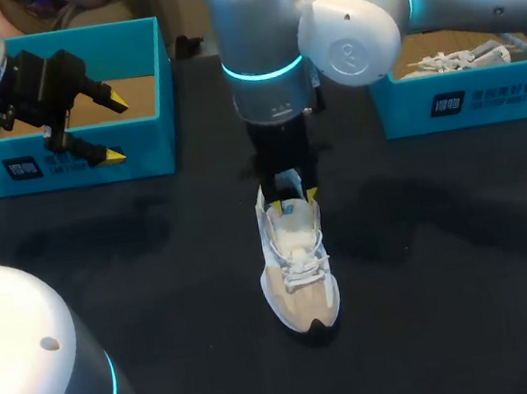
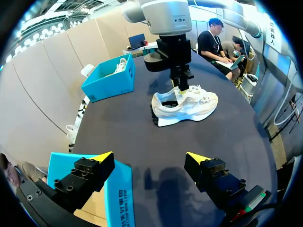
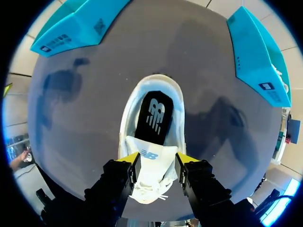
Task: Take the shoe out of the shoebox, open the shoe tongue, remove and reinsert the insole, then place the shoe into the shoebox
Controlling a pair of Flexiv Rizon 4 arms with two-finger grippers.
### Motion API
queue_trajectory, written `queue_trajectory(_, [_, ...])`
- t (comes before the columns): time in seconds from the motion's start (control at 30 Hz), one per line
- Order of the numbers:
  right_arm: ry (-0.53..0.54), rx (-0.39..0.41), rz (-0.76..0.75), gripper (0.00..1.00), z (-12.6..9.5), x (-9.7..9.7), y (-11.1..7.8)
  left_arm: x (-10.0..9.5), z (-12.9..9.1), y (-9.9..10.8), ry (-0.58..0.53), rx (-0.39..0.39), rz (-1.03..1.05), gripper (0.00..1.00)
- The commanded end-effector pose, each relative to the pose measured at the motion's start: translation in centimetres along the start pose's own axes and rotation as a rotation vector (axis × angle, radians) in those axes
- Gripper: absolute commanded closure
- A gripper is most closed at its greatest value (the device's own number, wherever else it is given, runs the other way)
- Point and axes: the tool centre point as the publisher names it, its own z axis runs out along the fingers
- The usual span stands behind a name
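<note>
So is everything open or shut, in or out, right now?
shoe: out of the box, standing on the table.
tongue: gripped by the right gripper.
insole: inside the shoe.
left shoebox: open, no shoe visible.
right shoebox: open, another shoe inside.
left gripper: open, empty, over the left shoebox.
right gripper: shut on the tongue.
</note>
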Motion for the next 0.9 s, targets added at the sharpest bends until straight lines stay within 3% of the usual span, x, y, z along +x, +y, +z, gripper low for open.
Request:
queue_trajectory(0.03, [0.010,0.003,-0.015,0.54,0.9,0.1,0.2,0.0,0.0,-0.1,0.002,-0.004,-0.001,0.00])
queue_trajectory(0.27, [0.033,0.002,-0.037,0.54,1.7,0.0,0.3,0.0,0.0,-0.1,0.002,-0.004,-0.001,0.00])
queue_trajectory(0.43, [-0.009,-0.059,-0.097,0.51,0.1,-0.6,0.4,0.0,0.0,-0.1,0.002,-0.004,-0.001,0.00])
queue_trajectory(0.53, [-0.025,-0.130,-0.219,0.51,-1.1,-1.0,0.7,0.0,0.0,-0.1,0.002,-0.004,-0.001,0.00])
queue_trajectory(0.67, [-0.072,-0.176,-0.380,0.44,-2.4,-1.6,1.3,0.0,0.0,-0.1,0.002,-0.004,-0.001,0.00])
queue_trajectory(0.9, [-0.143,-0.256,-0.608,0.20,-4.8,-2.7,3.2,0.0,0.0,-0.1,0.002,-0.004,-0.001,0.00])
